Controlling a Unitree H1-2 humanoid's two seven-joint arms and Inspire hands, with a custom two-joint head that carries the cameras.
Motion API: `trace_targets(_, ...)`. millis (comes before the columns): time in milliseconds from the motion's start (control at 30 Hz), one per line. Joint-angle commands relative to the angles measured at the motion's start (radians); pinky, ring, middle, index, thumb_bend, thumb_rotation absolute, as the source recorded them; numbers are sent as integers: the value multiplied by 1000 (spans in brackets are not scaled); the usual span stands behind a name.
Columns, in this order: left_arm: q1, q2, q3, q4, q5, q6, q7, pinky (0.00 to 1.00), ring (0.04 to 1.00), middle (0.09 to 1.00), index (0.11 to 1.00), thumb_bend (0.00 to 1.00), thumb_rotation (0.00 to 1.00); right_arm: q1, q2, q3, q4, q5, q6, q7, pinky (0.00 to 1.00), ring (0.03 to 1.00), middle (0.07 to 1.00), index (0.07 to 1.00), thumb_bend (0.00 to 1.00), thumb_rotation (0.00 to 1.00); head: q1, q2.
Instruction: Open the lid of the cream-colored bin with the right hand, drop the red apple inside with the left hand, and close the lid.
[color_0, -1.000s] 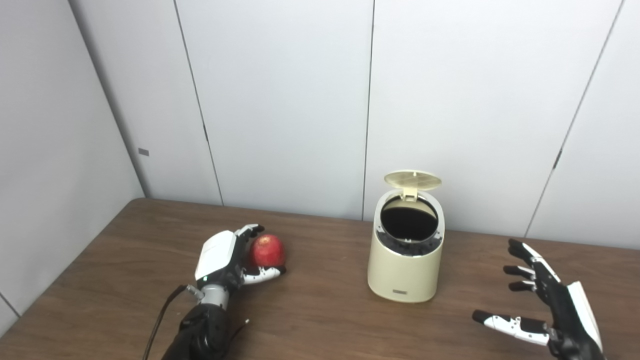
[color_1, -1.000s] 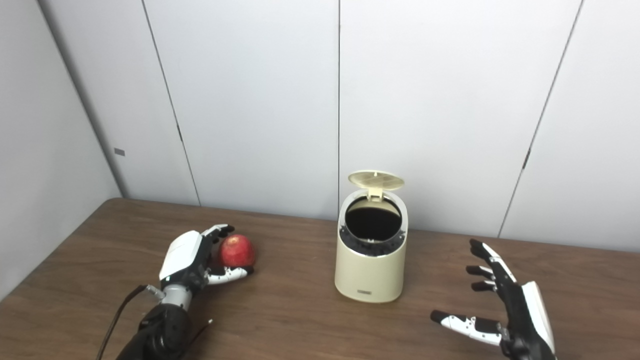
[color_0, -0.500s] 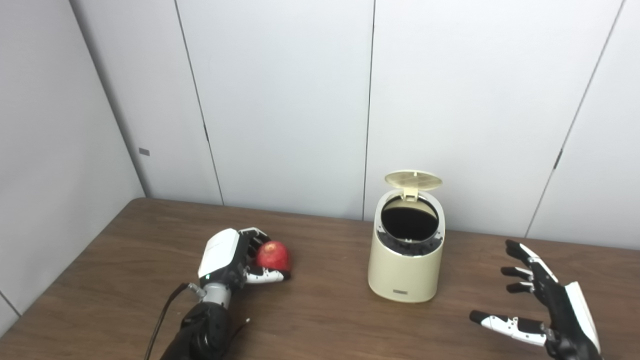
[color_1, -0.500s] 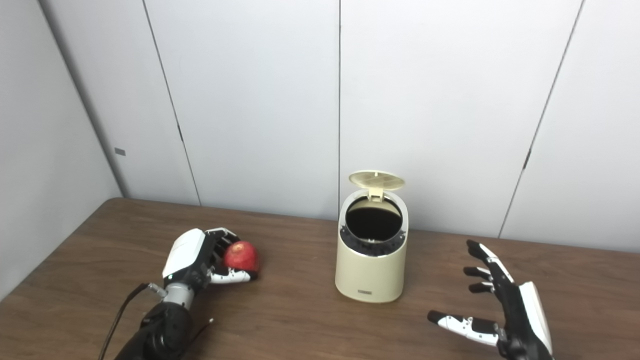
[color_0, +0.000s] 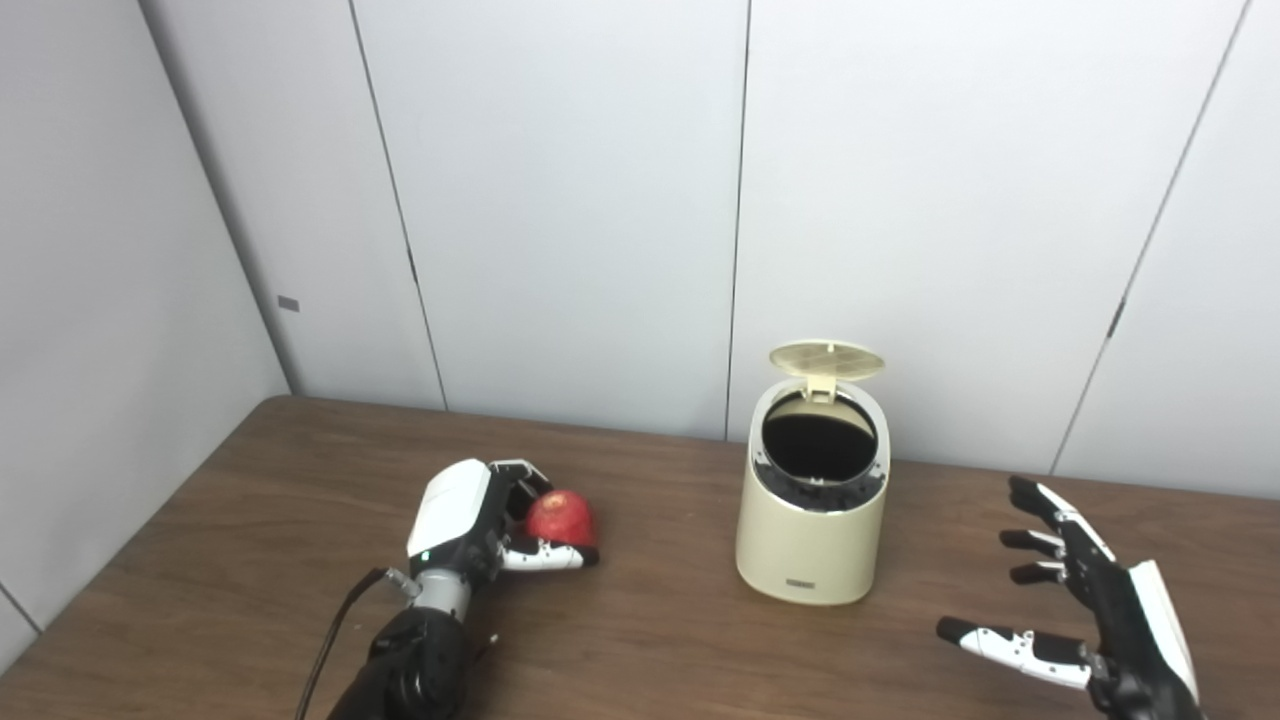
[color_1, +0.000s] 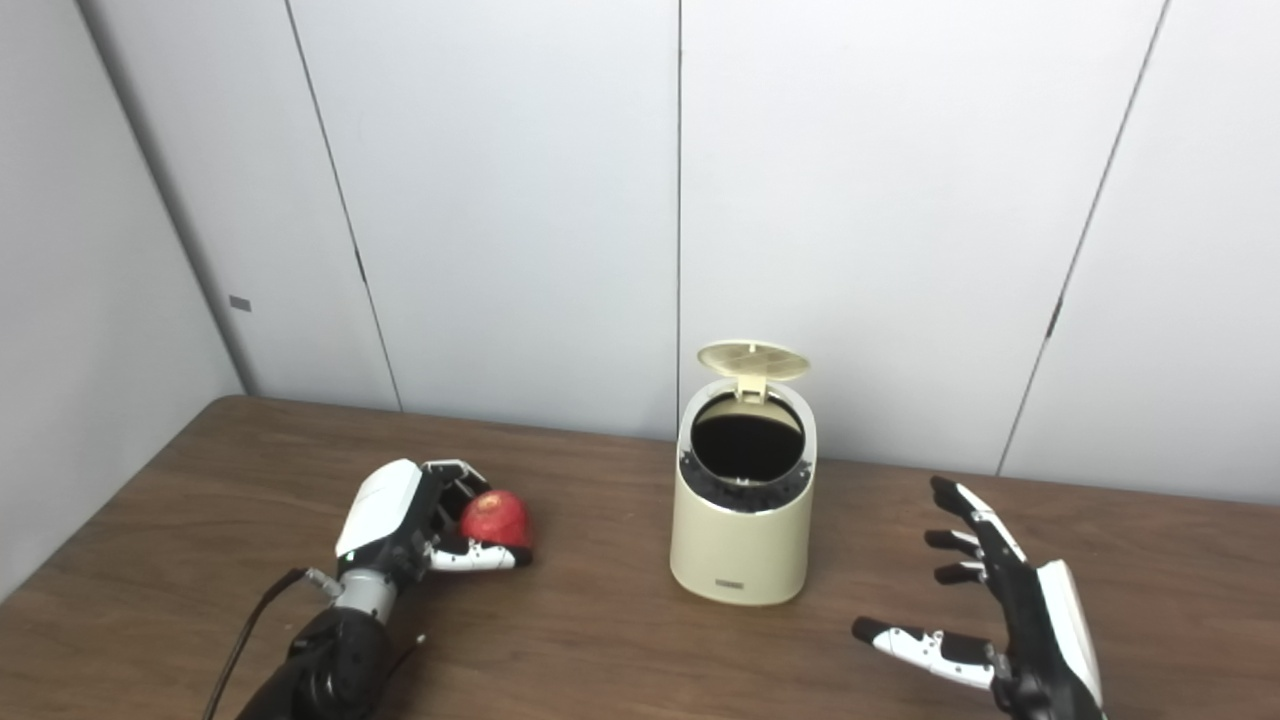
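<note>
Both hands are keeping apart: the left hand (color_0: 470, 515) is curling round the red apple (color_0: 560, 518) left of the bin, ready to lift, while the right hand (color_0: 1095, 610) is hanging empty, fingers spread, at the right edge, leaving the cream-colored bin (color_0: 810, 505), its lid (color_0: 826, 358) standing up, unobstructed.

The table (color_0: 650, 640) is matt brown wood grain, the bin (color_0: 810, 545) smooth cream plastic, the apple (color_0: 562, 517) glossy red.
</note>
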Motion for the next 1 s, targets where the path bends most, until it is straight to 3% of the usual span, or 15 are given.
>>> trace_targets(0,-24,9,2,-68,12,-14,19,435,522,484,499,524,0,-30,2,-1,-12,-5,-18,-13,598,736,852,843,737,49,-3,-1)
trace_targets(167,-22,8,5,-164,20,-19,8,446,529,479,505,524,0,-32,6,3,5,-13,-35,-23,596,729,846,842,738,75,-17,-8)
trace_targets(500,-73,-3,1,-335,44,-32,-17,353,458,473,505,525,0,-41,20,18,39,-31,-50,-47,582,721,845,837,754,143,-70,-24)
trace_targets(767,-115,-29,-10,-410,61,-18,-70,347,456,476,502,525,0,-41,28,27,51,-38,-57,-56,591,728,855,841,754,151,-110,-29)
trace_targets(967,-153,-54,-27,-410,83,-14,-100,352,452,482,495,526,0,-42,32,31,63,-39,-70,-66,591,731,850,834,754,142,-124,-34)
